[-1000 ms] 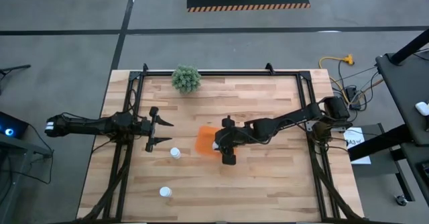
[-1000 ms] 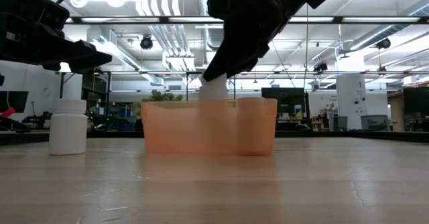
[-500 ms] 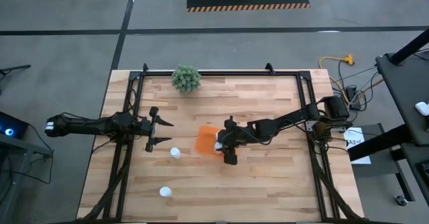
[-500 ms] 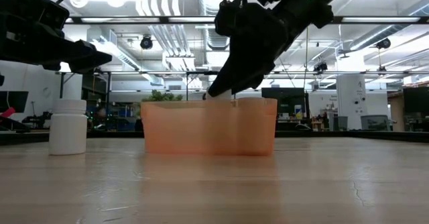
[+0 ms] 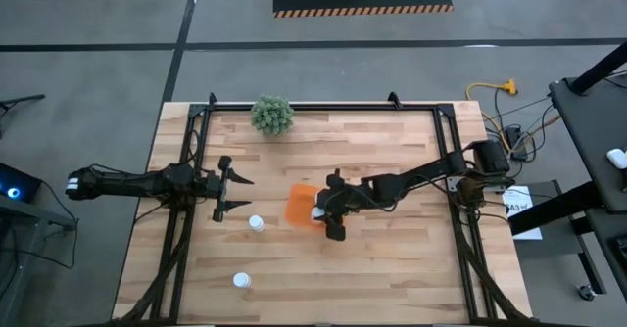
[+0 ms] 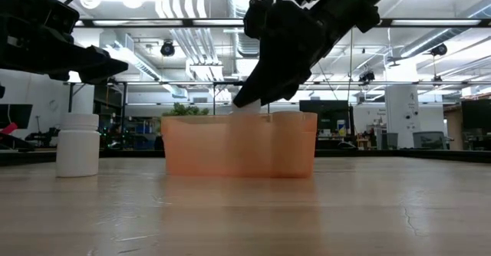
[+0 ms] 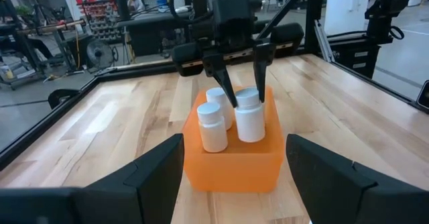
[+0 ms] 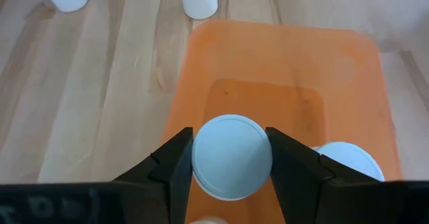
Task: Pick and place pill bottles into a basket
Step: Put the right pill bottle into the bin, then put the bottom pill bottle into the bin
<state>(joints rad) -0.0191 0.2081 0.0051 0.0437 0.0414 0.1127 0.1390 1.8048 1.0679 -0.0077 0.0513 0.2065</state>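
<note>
Nearest the table's front edge one pill bottle (image 5: 241, 280) stood alone on the wooden table (image 5: 392, 278); a second loose bottle (image 5: 256, 223) stood farther in, just left of the orange basket (image 5: 298, 206), both apparently waiting their turn, since neither arm was holding them; at the table's middle the right gripper (image 5: 325, 214) hung over the basket's right part, its fingers (image 8: 175, 162) clamped on the white cap of a bottle (image 8: 232, 156) held upright with its body down inside the basket walls, a pose that suits setting it on the floor of the basket rather than dropping it; the left wrist view showed that bottle (image 7: 250, 116) beside two others (image 7: 212, 125) already standing inside, so the held one was being lowered into the free space next to them; the grip looked kept tight because the bottle had not clearly reached the bottom; the left gripper (image 5: 236, 194) waited with jaws spread wide and nothing in them, well to the left of the basket, clear of the right arm's path; at the far edge stood a small green plant (image 5: 272, 115), apart from the work; compared with a second before, the right gripper had sunk so that less of the white bottle showed above the rim in the low view, and the loose bottles, basket and left arm had not shifted.
</note>
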